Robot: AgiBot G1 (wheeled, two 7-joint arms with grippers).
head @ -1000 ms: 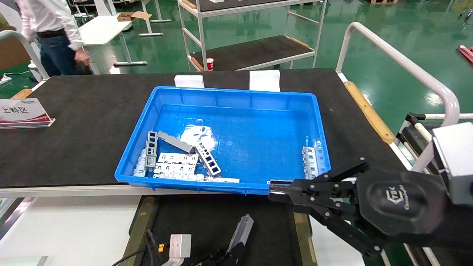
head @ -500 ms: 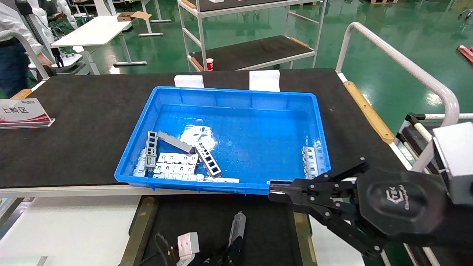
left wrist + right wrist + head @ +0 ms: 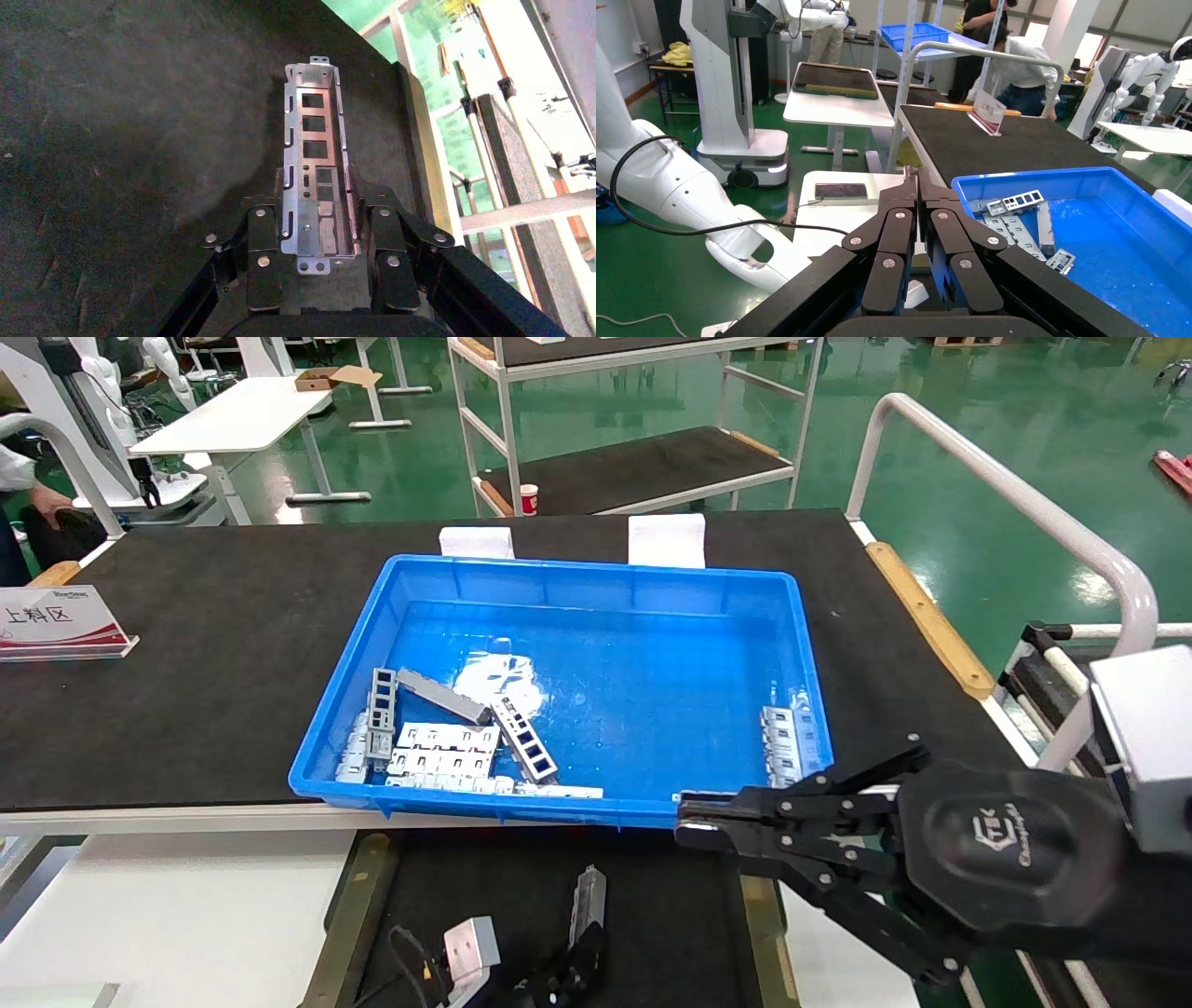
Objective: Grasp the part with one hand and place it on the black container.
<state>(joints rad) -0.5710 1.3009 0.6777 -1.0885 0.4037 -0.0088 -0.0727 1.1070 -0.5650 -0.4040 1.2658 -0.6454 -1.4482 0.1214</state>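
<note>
Part (image 3: 314, 168) lower now, lengthwise from jaws

Factory floor or robot test workshop around me. Glossy green epoxy floor (image 3: 978, 421), white steel shelving rack with black shelves (image 3: 643, 458), black rubber-matted workbench (image 3: 186, 645) edged by white tube rail (image 3: 1015, 495). White humanoid robot bodies (image 3: 729, 63) beyond bench's far left corner.

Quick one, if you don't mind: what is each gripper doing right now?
Left gripper: shut on the part, over the black container.
Right gripper: shut, holding nothing, beside the blue bin.
</note>
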